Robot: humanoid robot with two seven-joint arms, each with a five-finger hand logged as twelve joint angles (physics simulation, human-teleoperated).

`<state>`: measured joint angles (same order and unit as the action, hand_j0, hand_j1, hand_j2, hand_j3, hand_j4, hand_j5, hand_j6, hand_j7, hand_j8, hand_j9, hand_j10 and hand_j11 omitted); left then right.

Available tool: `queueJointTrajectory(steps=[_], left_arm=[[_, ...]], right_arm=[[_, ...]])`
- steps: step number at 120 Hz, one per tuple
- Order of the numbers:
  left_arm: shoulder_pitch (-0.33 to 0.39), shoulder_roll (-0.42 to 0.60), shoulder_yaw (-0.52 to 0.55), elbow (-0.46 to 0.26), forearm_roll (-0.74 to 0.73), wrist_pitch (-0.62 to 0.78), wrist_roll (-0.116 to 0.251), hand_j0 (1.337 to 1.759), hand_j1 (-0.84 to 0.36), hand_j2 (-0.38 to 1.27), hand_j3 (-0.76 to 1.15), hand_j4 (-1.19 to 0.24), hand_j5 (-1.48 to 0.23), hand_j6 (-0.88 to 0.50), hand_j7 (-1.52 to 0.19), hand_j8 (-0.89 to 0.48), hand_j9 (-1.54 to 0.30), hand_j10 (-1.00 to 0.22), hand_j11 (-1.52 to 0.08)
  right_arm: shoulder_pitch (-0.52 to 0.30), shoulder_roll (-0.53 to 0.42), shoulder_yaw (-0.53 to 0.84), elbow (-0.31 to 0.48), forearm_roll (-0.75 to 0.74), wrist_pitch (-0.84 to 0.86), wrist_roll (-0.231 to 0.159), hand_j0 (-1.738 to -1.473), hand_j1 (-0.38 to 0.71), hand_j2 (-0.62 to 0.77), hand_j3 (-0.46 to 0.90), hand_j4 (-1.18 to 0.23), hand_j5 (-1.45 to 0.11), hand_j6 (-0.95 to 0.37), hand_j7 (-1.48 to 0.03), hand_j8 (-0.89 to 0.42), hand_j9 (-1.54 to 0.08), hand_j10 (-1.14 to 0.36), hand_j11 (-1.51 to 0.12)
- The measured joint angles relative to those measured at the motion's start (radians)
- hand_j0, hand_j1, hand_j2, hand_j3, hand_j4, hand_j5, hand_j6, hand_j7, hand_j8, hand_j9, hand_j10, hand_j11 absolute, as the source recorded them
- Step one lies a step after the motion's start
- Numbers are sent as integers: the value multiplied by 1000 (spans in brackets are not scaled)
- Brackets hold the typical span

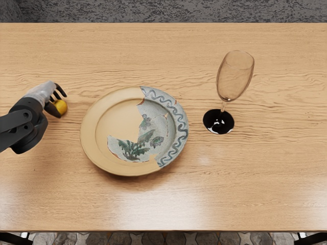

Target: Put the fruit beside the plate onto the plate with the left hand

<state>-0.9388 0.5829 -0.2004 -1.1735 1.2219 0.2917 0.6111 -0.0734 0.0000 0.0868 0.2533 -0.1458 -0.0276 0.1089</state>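
A small yellow-orange fruit (61, 106) lies on the table left of the plate (102, 118), a round tan dish with a blue-green patterned part on its right half. My left hand (52, 100) comes in from the left edge and sits over the fruit, dark fingers curled around it so that only the fruit's right side shows. The fruit is still at table level, a short gap away from the plate's left rim. The right arm does not show.
A tall wine glass (233, 76) stands on a dark foot (218, 121) to the right of the plate. The wooden table (163, 194) stretches wide in front; its far edge meets a grey floor.
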Motion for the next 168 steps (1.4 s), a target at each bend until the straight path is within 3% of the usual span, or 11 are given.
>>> queueJointTrajectory(steps=[30, 131, 149, 168], left_arm=[[1, -1, 0, 0, 0, 2, 0, 1658, -284, 246, 0, -563, -740, -502, -736, -502, -738, -565, -738], [17, -2, 18, -1, 17, 3, -2, 1650, -228, 42, 0, -642, -698, -453, -770, -461, -819, -589, -823], [17, -2, 19, 0, 14, 3, -1, 1648, -249, 105, -35, -642, -720, -436, -780, -466, -834, -608, -836], [17, -2, 19, 0, 8, 1, 0, 1649, -247, 66, 1, -604, -781, -409, -815, -441, -859, -631, -859]], right_arm=[[0, 0, 0, 0, 0, 0, 0, -1658, -331, -3, 0, -15, -20, -15, -20, -15, -20, -15, -20], [0, 0, 0, 0, 0, 0, 0, -1658, -331, -3, 0, -15, -20, -15, -20, -15, -20, -15, -20], [0, 0, 0, 0, 0, 0, 0, -1658, -331, -3, 0, -15, -20, -15, -20, -15, -20, -15, -20], [0, 0, 0, 0, 0, 0, 0, -1658, -331, -3, 0, -15, -20, -15, -20, -15, -20, -15, -20]])
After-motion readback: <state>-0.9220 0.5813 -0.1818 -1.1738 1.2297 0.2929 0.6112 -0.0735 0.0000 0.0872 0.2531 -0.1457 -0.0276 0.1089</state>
